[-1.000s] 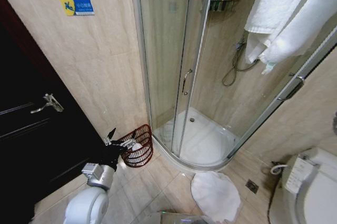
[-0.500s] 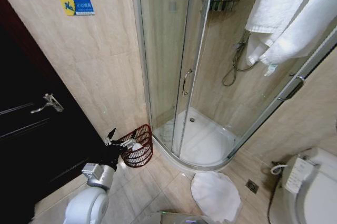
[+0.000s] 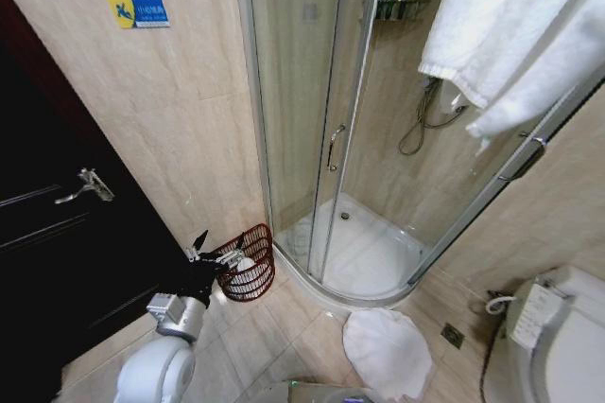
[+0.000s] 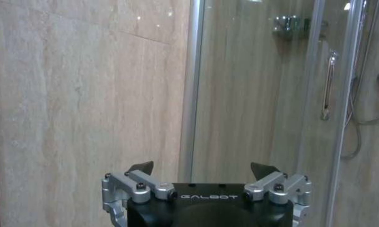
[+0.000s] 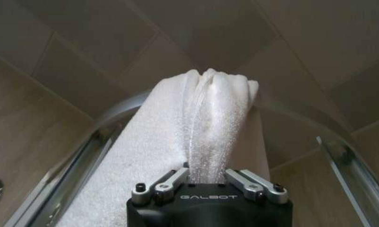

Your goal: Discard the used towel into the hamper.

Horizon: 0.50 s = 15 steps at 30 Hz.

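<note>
The white towel (image 3: 510,25) hangs at the upper right of the head view, over the top of the shower enclosure. In the right wrist view my right gripper (image 5: 208,172) is shut on a bunched fold of the towel (image 5: 202,123), which drapes over the curved shower rail. The hamper (image 3: 248,263), a small reddish-brown wire basket with something white inside, stands on the floor by the shower's corner. My left gripper (image 3: 210,250) hovers low beside the hamper's rim, open and holding nothing. In the left wrist view the left gripper (image 4: 202,169) faces the tiled wall.
A glass shower door with a handle (image 3: 333,146) stands behind the hamper. A white mat (image 3: 388,351) lies on the floor before the shower tray. The toilet (image 3: 558,337) is at lower right, and a dark door (image 3: 57,233) fills the left side.
The towel at the upper right has shifted left and now covers more of the view, hiding the shower fitting behind it. The left arm and hamper have not moved.
</note>
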Available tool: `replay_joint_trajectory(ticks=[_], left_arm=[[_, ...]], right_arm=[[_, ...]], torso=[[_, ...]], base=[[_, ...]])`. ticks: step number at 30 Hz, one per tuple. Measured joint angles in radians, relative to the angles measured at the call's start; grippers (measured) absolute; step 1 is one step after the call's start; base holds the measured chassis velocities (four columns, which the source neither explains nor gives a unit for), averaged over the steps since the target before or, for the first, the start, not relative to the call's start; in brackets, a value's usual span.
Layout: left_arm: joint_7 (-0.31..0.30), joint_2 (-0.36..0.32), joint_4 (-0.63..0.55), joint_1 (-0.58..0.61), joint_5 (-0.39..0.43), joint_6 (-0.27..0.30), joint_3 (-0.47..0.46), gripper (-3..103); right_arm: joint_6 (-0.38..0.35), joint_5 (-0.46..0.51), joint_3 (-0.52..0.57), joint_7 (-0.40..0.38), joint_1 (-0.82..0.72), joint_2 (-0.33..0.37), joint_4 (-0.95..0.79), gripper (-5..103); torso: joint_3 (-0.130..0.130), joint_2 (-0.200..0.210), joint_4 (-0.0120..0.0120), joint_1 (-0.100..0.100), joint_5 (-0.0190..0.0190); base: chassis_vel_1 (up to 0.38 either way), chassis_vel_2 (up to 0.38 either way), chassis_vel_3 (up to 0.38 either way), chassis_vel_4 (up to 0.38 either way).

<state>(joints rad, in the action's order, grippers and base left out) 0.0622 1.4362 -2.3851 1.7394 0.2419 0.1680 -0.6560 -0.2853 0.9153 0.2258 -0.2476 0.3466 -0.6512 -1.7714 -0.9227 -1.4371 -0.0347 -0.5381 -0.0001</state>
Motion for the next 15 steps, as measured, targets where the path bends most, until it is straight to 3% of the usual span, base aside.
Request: replay_joint_trajectory(ticks=[7,11,15], left_arm=[[0.0,0.0,0.0,0.0,0.0,0.0,0.0,100],[0.0,0.0,0.0,0.0,0.0,0.0,0.0,100],[0.0,0.0,0.0,0.0,0.0,0.0,0.0,100]], right_arm=[[0.0,0.052,0.145,0.005,-0.178,0.081,-0.123,8],[0.013,0.084,0.339,0.023,-0.451,0.149,-0.225,8],[0.022,0.115,0.454,0.027,-0.598,0.17,-0.274,8]], torso=[[0.0,0.0,0.0,0.0,0.0001],[0.0,0.0,0.0004,0.0,0.001],[0.0,0.0,0.0,0.0,-0.0007]], base=[[0.0,0.0,0.0,0.0],[0.0,0.0,0.0,0.0],[0.0,0.0,0.0,0.0]])
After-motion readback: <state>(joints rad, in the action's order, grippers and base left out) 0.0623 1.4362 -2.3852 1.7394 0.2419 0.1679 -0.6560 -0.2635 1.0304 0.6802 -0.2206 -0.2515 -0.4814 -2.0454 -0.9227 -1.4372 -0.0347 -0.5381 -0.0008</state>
